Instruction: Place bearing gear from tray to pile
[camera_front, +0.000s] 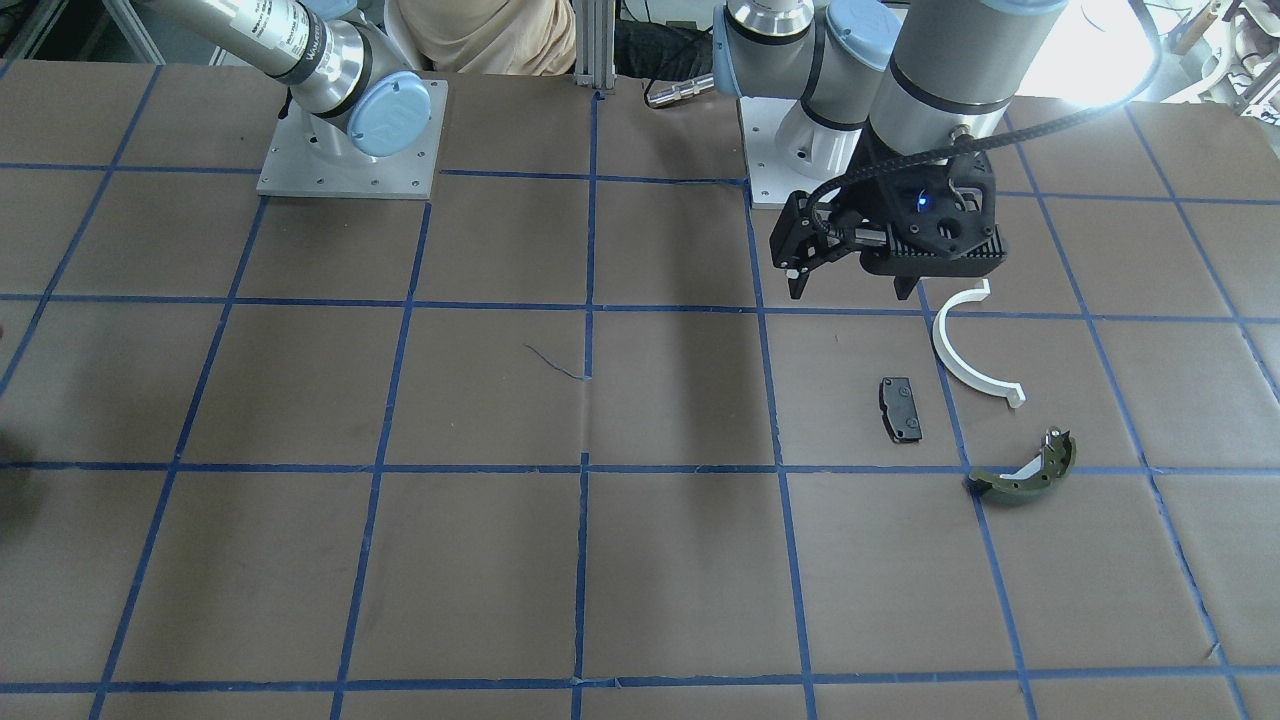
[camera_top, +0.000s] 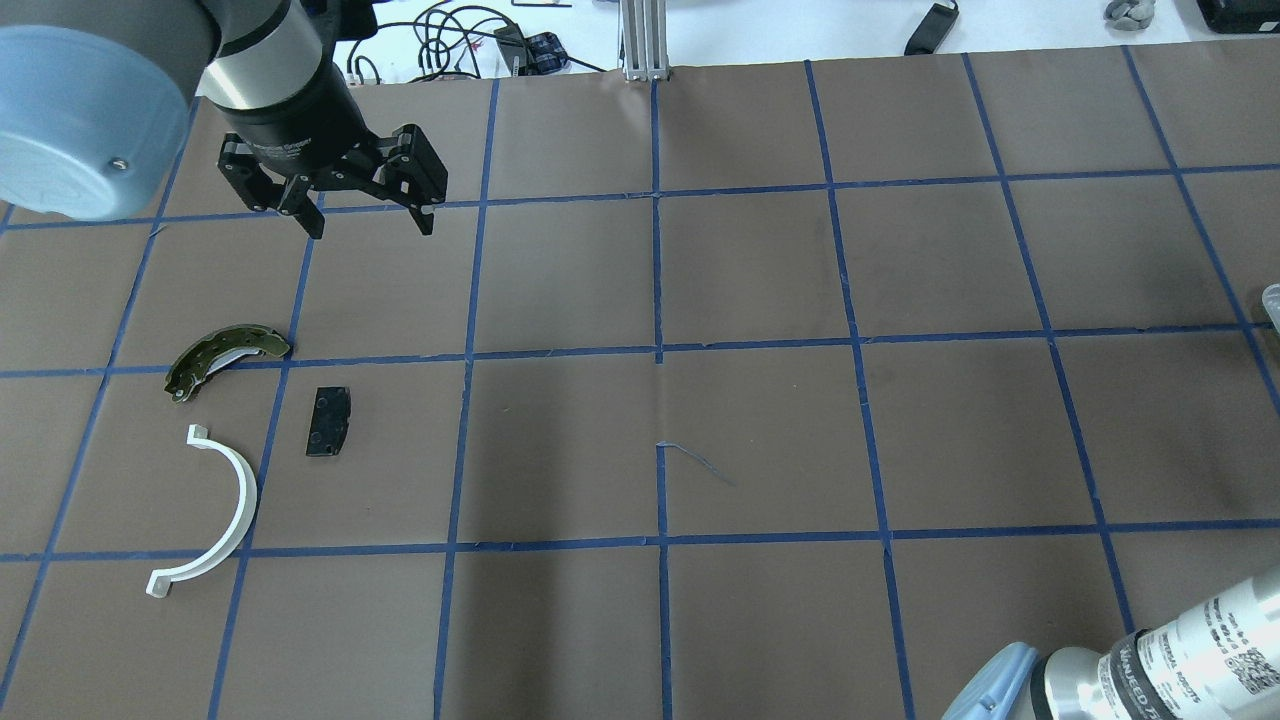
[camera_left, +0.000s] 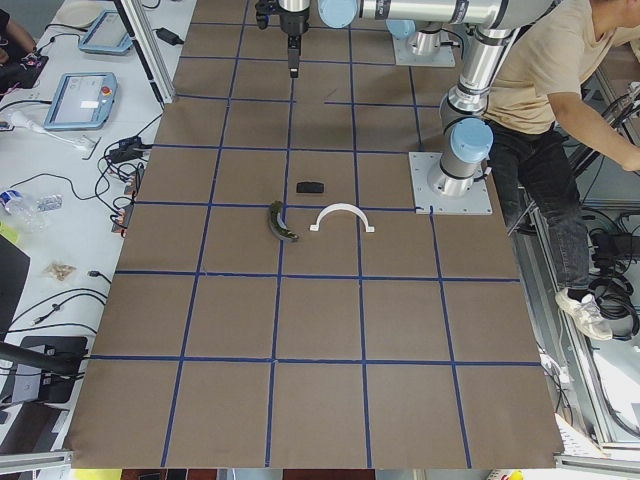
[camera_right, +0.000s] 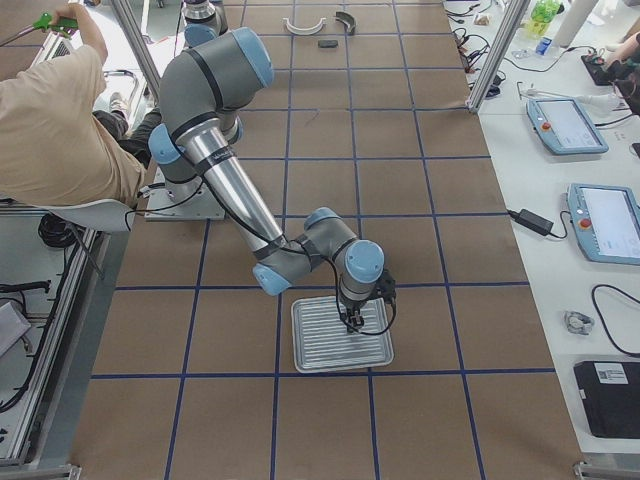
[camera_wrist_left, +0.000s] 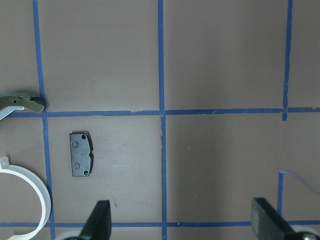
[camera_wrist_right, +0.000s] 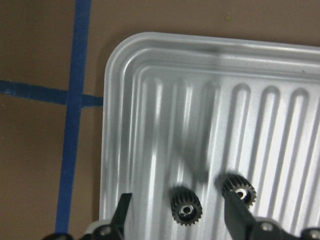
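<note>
Where blue tape (camera_front: 400, 467) grids brown table (camera_front: 300, 560), tray (camera_wrist_right: 150, 115) holds 2 gears (camera_wrist_right: 186, 205).

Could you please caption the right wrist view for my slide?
Open right gripper over a ribbed metal tray, one of two small black gears between its fingers.

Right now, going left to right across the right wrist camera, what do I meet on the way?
blue tape line → tray, at its left rim → left gear → right gear. The right gripper stands open around the left gear. Its fingers overlap these things, so they are left out of the order.
</note>
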